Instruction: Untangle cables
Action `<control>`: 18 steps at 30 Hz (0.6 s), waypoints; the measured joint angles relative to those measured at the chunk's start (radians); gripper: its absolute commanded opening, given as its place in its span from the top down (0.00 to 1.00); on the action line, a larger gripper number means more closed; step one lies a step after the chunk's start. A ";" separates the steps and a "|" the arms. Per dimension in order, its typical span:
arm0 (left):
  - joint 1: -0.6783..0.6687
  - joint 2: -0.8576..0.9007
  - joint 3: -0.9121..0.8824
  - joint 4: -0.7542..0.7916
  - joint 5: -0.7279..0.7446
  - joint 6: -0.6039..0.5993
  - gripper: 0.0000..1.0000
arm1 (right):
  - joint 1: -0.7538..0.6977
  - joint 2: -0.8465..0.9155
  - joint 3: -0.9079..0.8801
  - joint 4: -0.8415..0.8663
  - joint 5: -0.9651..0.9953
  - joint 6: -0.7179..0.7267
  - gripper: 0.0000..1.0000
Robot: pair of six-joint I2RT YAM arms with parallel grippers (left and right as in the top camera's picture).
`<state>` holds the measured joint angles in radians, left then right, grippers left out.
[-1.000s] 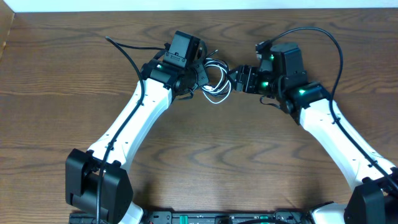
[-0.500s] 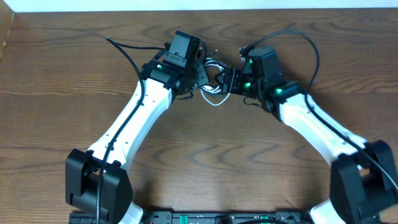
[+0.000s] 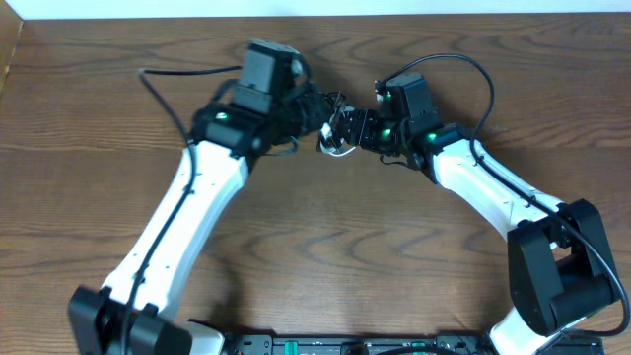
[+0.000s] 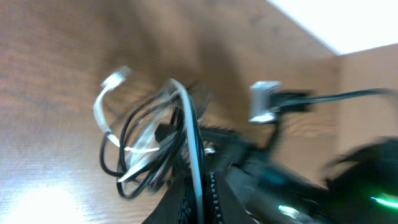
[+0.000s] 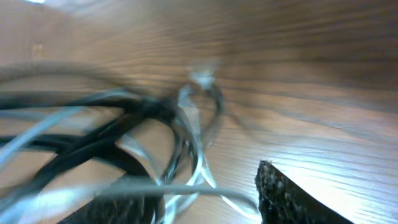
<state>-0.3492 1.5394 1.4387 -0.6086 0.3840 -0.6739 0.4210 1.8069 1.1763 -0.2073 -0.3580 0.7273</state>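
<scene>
Roughly:
- The white cable (image 3: 330, 150) and the black cable (image 5: 93, 144) form one small tangled bundle above the wooden table (image 3: 315, 247). It lies at the upper centre of the overhead view, between the two grippers.
- The left gripper (image 3: 317, 108) has its jaws narrow, pinching the white cable; its wrist view is blurred.
- The right gripper (image 3: 348, 128) has its fingers (image 5: 286, 193) apart, with loops of both cords between them.
</scene>
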 measured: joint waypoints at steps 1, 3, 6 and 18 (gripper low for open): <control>0.019 -0.021 0.000 0.009 0.026 0.000 0.92 | -0.006 0.005 -0.004 -0.010 0.006 0.000 0.49; 0.051 -0.056 0.000 0.012 0.074 -0.001 0.92 | -0.021 0.019 -0.011 -0.020 0.025 0.000 0.50; 0.090 -0.088 0.000 0.014 0.143 -0.003 0.92 | -0.033 0.034 -0.016 -0.034 0.047 -0.002 0.52; 0.138 -0.084 0.000 0.242 0.306 -0.019 0.92 | -0.051 0.034 -0.017 -0.168 0.062 -0.097 0.41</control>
<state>-0.2111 1.4551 1.4391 -0.3668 0.6899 -0.6933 0.3695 1.8412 1.1591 -0.3752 -0.2962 0.6308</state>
